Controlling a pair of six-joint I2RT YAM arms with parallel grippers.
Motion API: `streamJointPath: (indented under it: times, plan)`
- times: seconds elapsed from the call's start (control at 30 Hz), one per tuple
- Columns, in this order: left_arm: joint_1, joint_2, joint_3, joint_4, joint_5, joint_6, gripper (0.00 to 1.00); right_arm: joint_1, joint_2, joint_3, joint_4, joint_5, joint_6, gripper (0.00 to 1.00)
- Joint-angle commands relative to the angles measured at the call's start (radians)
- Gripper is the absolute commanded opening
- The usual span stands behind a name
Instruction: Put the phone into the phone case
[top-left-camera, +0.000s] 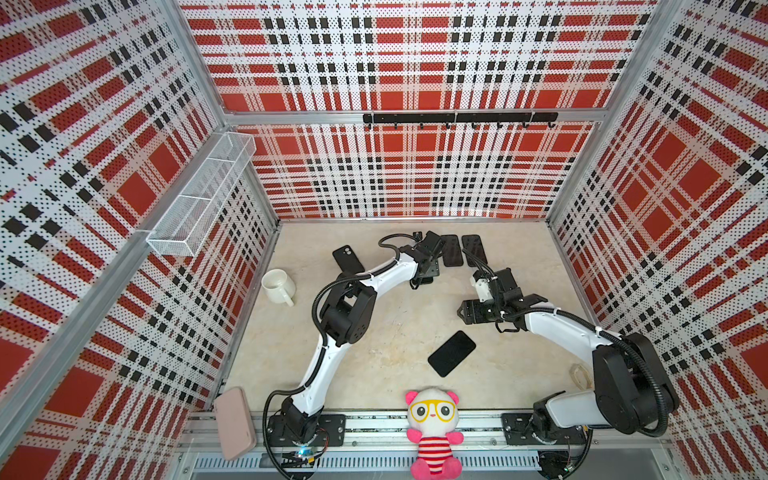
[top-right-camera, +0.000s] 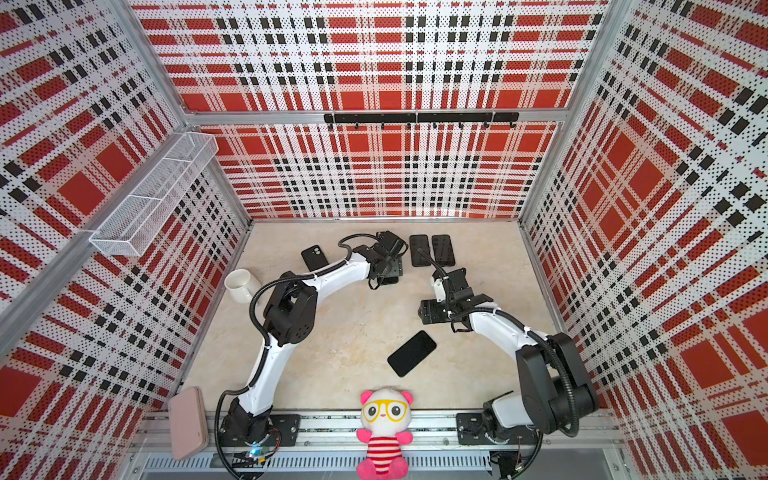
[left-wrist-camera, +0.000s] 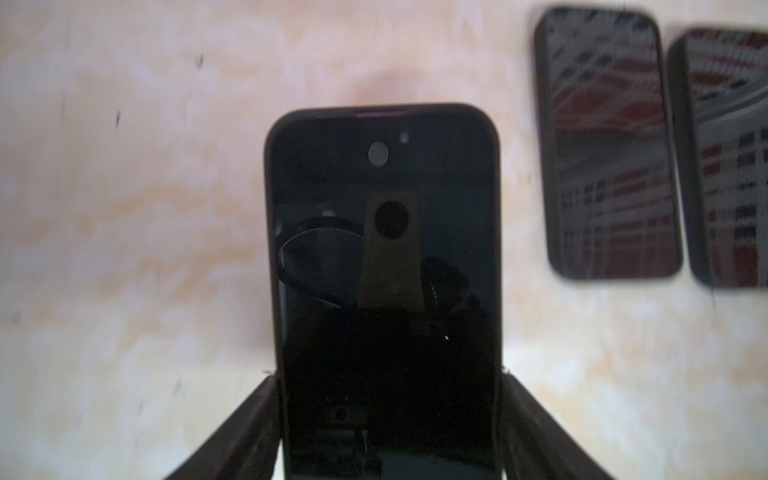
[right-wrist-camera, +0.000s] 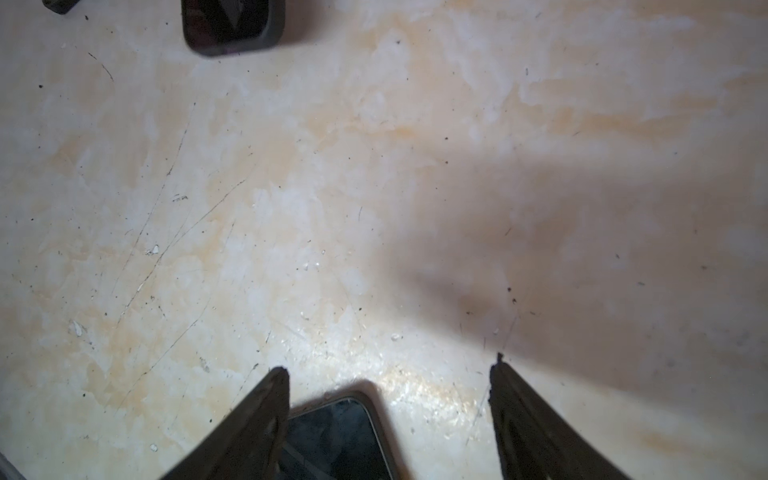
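In the left wrist view a black phone (left-wrist-camera: 384, 249) lies screen up between my left gripper's (left-wrist-camera: 387, 373) fingers, which press on both its long sides. A dark matte rim like a phone case runs round its screen. In both top views the left gripper (top-left-camera: 426, 274) stands at the back centre and hides most of that phone. A bare black phone (top-left-camera: 451, 353) lies screen up in the middle. My right gripper (top-left-camera: 462, 311) hovers just behind it, open and empty (right-wrist-camera: 389, 365), with a corner of a phone (right-wrist-camera: 340, 436) showing below.
Two dark-rimmed phones (top-left-camera: 451, 250) (top-left-camera: 473, 249) lie side by side at the back. A black piece with a camera cut-out (top-left-camera: 348, 259) lies back left beside a white mug (top-left-camera: 277, 286). A pink case (top-left-camera: 235, 422) leans front left, a plush toy (top-left-camera: 434, 428) sits front centre.
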Motion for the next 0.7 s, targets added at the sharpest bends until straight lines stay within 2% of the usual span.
streamJointPath:
  times: [0.0,0.23,0.4,0.57,0.67]
  plan:
    - [0.027,0.076,0.122,0.014,0.023,0.054,0.69,-0.011,-0.024,-0.017,0.001,0.012,-0.005,0.78]
    - [0.053,0.214,0.295,0.073,0.075,0.090,0.67,-0.011,0.005,-0.016,0.008,0.009,-0.009,0.78]
    - [0.061,0.249,0.309,0.134,0.112,0.094,0.68,-0.012,0.029,-0.010,0.012,0.008,-0.011,0.78]
    - [0.059,0.272,0.298,0.148,0.144,0.101,0.82,-0.011,0.052,-0.007,0.015,0.001,-0.007,0.77]
    - [0.065,0.268,0.278,0.154,0.149,0.094,0.95,-0.011,0.049,-0.005,0.014,0.004,-0.005,0.77]
